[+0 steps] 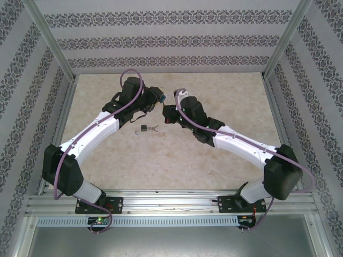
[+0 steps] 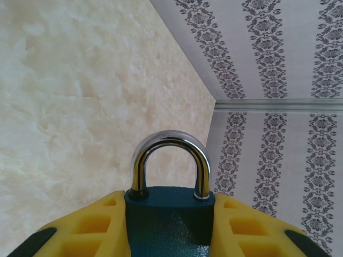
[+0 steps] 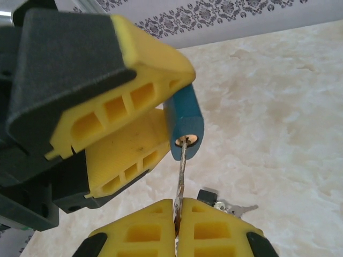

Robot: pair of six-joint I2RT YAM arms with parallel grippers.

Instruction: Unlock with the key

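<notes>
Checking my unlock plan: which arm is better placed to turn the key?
Right, likely. The right jaws pinch the key, its tip at the padlock's keyhole; the left jaws just hold it steady.

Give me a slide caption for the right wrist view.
Right gripper holds the key at the keyhole of the blue padlock gripped by the left gripper.

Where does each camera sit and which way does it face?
Top external: above and behind the bases, looking down on the table; left arm and right arm show.
Left wrist: on the left arm, facing the wall corner past left fingers clamping the blue padlock.
Right wrist: on the right arm, facing along the key pinched in right fingers.
Both wrist views share the padlock.
</notes>
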